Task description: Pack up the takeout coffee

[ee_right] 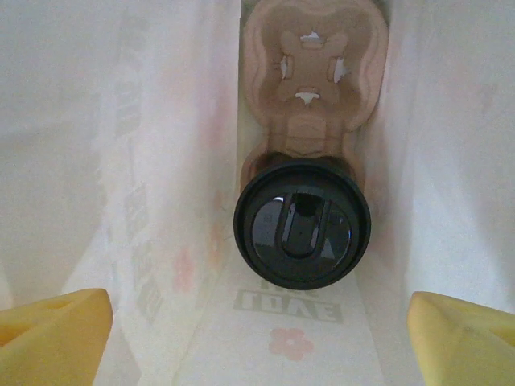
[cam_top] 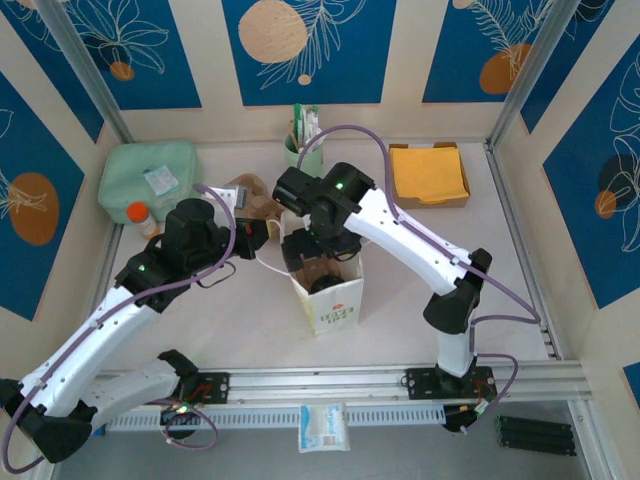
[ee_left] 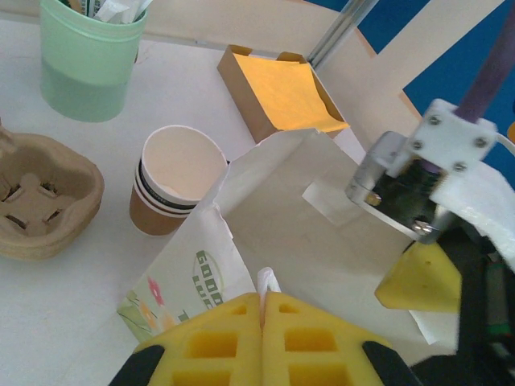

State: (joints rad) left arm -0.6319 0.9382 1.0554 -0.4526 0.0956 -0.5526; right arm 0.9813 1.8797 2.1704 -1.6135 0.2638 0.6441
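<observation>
Here, the coffee [ee_right: 302,233] is sitting lid-up in a carrier [ee_right: 314,80] on the floor of a white bag [cam_top: 335,305], which is standing at the middle of the table [cam_top: 240,320]. The right gripper [ee_right: 257,330] is hanging inside the bag above the lid, its yellow fingers [ee_right: 56,326] standing wide apart and clear of the cup. The left gripper [ee_left: 261,314] is pinching the bag's white handle, fingers pressed together on it. Stacked cups [ee_left: 173,181] and a second carrier [ee_left: 44,205] are standing just beside the bag.
</observation>
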